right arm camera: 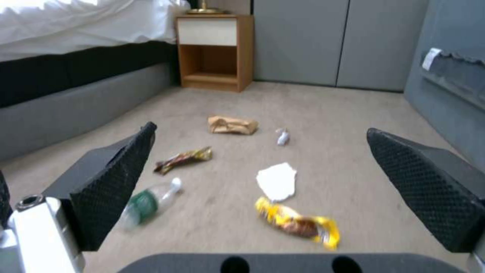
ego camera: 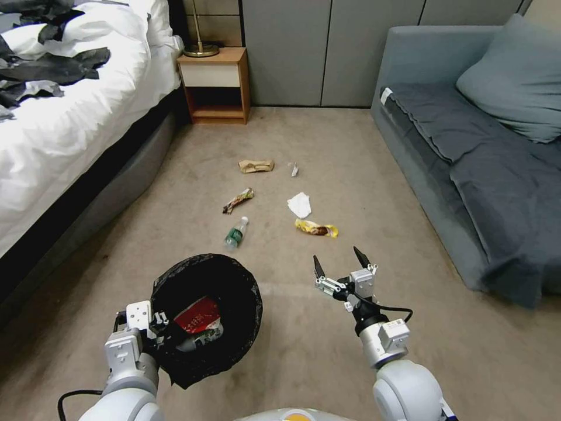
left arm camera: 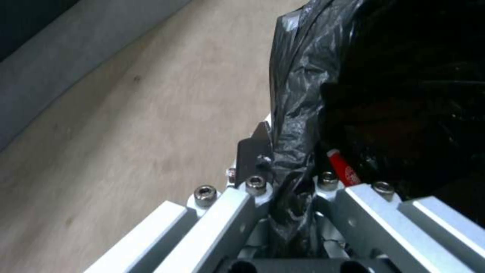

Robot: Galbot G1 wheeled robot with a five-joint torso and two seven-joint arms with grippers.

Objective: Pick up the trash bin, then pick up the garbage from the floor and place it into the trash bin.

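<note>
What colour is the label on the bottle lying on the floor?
Green, on the clear bottle; the right wrist view shows it best.

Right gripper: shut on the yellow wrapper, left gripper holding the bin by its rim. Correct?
Not quite. The right gripper is open and empty, above the carpet; the yellow wrapper lies on the floor, as the right wrist view shows. The left gripper does hold the trash bin by its rim.

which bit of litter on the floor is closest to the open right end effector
The yellow snack wrapper, lying just ahead of the right end effector. The white tissue, green-labelled bottle, darker wrapper and brown paper bag all lie farther off.
</note>
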